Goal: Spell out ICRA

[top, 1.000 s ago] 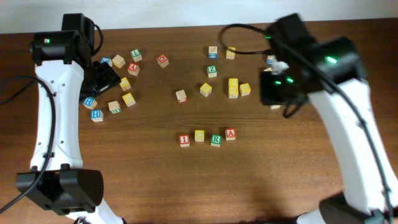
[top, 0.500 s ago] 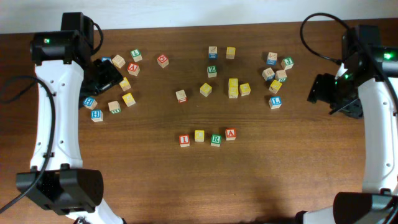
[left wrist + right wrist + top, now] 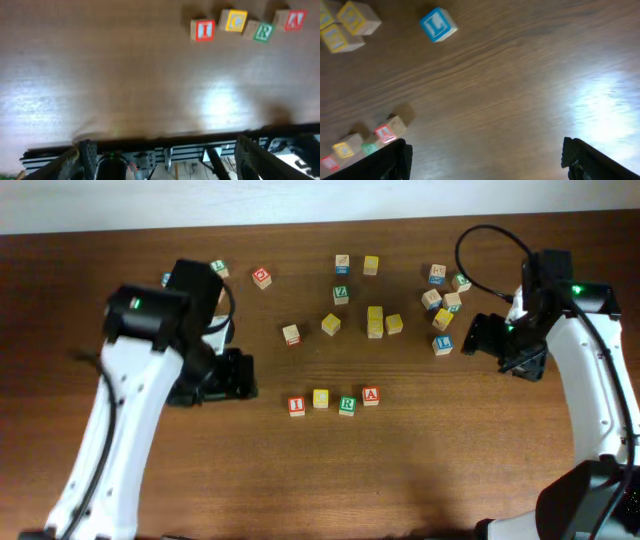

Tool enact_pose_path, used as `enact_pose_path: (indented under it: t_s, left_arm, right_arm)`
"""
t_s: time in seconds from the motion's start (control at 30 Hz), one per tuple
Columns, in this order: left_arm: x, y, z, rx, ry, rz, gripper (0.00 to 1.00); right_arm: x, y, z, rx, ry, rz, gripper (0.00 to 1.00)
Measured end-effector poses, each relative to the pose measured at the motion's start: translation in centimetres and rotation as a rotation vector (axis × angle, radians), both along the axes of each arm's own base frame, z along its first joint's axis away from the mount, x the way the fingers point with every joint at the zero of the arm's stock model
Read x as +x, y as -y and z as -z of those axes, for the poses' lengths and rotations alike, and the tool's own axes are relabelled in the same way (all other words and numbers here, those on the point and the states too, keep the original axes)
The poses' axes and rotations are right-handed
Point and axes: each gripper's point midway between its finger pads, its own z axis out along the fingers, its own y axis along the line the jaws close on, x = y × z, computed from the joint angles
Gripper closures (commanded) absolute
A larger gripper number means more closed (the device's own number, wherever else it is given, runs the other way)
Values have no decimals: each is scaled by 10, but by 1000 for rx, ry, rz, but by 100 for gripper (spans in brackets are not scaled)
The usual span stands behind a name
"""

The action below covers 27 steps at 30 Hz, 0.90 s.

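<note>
The cubes I [image 3: 297, 406], C [image 3: 321, 398], R [image 3: 347, 404] and A [image 3: 371, 395] stand in a slightly uneven row on the table [image 3: 450, 470], so the word seems finished, which is probably why the left gripper [image 3: 166, 145] and right gripper [image 3: 485, 147] hang aside, fingers spread, empty.

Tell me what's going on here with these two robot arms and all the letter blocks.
Four cubes, red I, yellow C, green R and red A, sit in a slightly uneven row near the middle of the table, spelling ICRA. Neither arm holds anything: the left gripper and the right gripper are both open and empty, off to either side of the row. Many other letter cubes lie scattered farther back.
</note>
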Motion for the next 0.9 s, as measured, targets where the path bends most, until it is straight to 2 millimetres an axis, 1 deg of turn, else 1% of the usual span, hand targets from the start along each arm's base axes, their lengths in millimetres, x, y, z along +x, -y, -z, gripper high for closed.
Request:
enact_pose_path:
  t_s: [0.03, 0.07, 0.1, 0.13, 0.17, 0.2, 0.23, 0.27, 0.33, 0.37, 0.4, 0.43, 0.47, 0.5, 0.6, 0.67, 0.73, 0.8, 0.9]
  left_arm:
    - [-4, -1, 1, -4, 20, -1, 51]
    - [-8, -2, 6, -6, 21, -18, 66]
    - [-3, -1, 22, -11, 34, -46, 84]
    - [-3, -1, 40, -7, 10, -77, 94]
    - [-1, 0, 59, -4, -10, -111, 100]
    - [1, 2, 75, -5, -16, -142, 100]
    - [-1, 2, 102, -2, -31, -172, 100]
    - [-4, 3, 116, 4, -49, -180, 100]
    - [3, 8, 138, -12, -8, -188, 100]
    - [3, 10, 147, -16, 1, -191, 100]
    - [3, 11, 156, -20, 7, -202, 100]
    - [4, 11, 160, -24, 16, -212, 100]
    - [7, 12, 163, -31, 32, -218, 100]
    - [12, 14, 165, -39, 51, -223, 100]
    - [21, 22, 167, -61, 98, -215, 100]
    - [27, 27, 169, -71, 118, -205, 100]
    - [30, 30, 183, -62, 97, -199, 100]
    - [32, 31, 201, -50, 69, -200, 100]
    - [34, 31, 214, -41, 48, -200, 100]
  right_arm:
    - [6, -5, -2, 29, 26, -5, 16]
    - [8, -9, -3, 45, 38, -13, 28]
    - [10, -15, -3, 59, 46, -31, 38]
    - [11, -22, -4, 69, 48, -42, 44]
    - [11, -28, -4, 72, 47, -58, 48]
    - [10, -36, -3, 68, 45, -84, 55]
    - [10, -48, -3, 52, 45, -127, 69]
    - [10, -53, -2, 33, 44, -145, 82]
    - [9, -60, 3, -1, 38, -160, 96]
    - [11, -62, 8, -13, 45, -169, 96]
    - [9, -63, 19, -22, 33, -166, 96]
    - [7, -64, 26, -22, 23, -159, 96]
    - [7, -64, 36, -20, 22, -151, 96]
    - [5, -65, 52, -9, 3, -146, 96]
    - [1, -74, 80, 43, -28, -143, 96]
    - [-1, -76, 89, 57, -49, -141, 96]
    - [-2, -77, 96, 64, -63, -142, 96]
    - [0, -78, 104, 68, -79, -142, 96]
    - [1, -86, 115, 69, -95, -163, 96]
